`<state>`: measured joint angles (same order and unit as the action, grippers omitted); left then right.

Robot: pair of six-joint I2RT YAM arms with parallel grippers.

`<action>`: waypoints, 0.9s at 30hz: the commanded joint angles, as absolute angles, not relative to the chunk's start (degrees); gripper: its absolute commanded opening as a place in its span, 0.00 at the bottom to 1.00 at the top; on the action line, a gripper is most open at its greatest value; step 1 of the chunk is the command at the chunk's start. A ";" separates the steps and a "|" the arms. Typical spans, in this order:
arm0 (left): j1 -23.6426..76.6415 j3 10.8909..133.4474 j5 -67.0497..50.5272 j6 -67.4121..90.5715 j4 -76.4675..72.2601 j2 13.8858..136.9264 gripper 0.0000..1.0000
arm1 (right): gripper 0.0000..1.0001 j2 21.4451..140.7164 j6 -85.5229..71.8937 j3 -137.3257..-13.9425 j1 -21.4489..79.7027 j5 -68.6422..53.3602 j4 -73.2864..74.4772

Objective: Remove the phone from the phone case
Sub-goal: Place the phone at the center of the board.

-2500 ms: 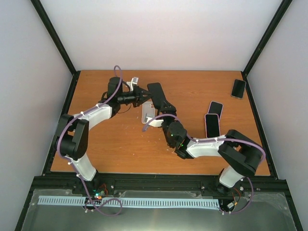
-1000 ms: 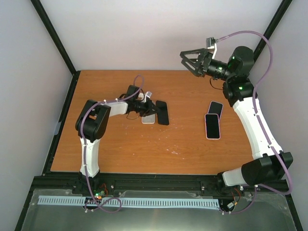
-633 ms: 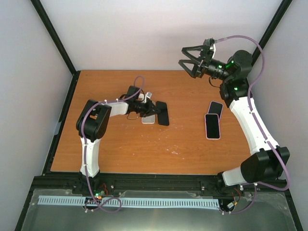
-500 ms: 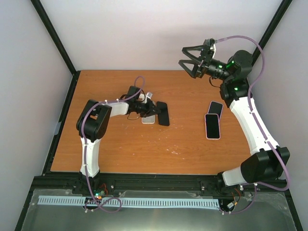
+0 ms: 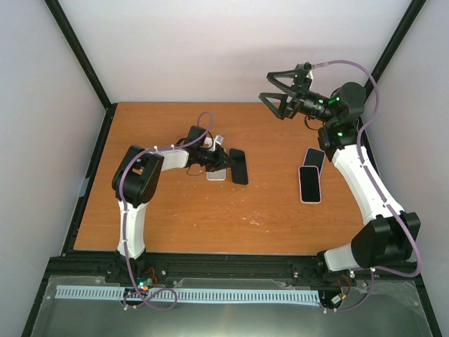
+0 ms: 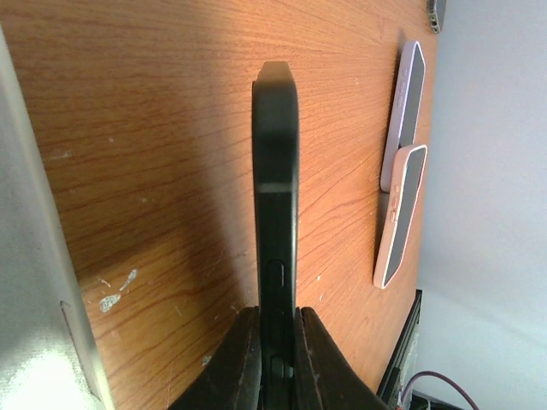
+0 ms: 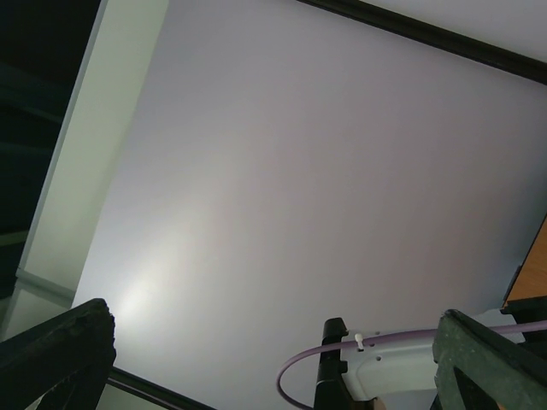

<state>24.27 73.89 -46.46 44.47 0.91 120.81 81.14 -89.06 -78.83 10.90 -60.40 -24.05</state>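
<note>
Fingers: left fingers point(image 6: 239, 363) pinch the black phone point(image 6: 275, 171) across its thickness; right fingers point(image 7: 55, 359) hang spread, empty, aloft. Phone appears rigid, slick and breakable: take it by the edges. Pale, empty case lies just beside it on the tabletop point(image 5: 175, 217), probably light and pliable.

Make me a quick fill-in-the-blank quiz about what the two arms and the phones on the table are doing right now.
1. The left end effector is shut on a thin ___ phone.
2. The right end effector hangs high above the table, its jaws ___.
3. To the right of that phone, ___ phones lie together.
Missing words: black; open; two
</note>
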 commanded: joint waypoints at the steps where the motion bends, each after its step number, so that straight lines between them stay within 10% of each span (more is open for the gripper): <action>1: 24.52 75.36 -46.94 45.08 -1.48 119.86 0.01 | 1.00 79.30 -93.63 -77.53 9.95 -60.98 -30.51; 27: 24.51 81.67 -45.21 40.04 7.21 123.16 0.01 | 1.00 76.71 -67.26 -78.16 9.76 -60.04 -4.25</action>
<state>24.27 77.45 -45.08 42.19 5.43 121.21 78.39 -72.10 -76.47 10.17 -60.40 -8.16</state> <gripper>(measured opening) 0.085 0.995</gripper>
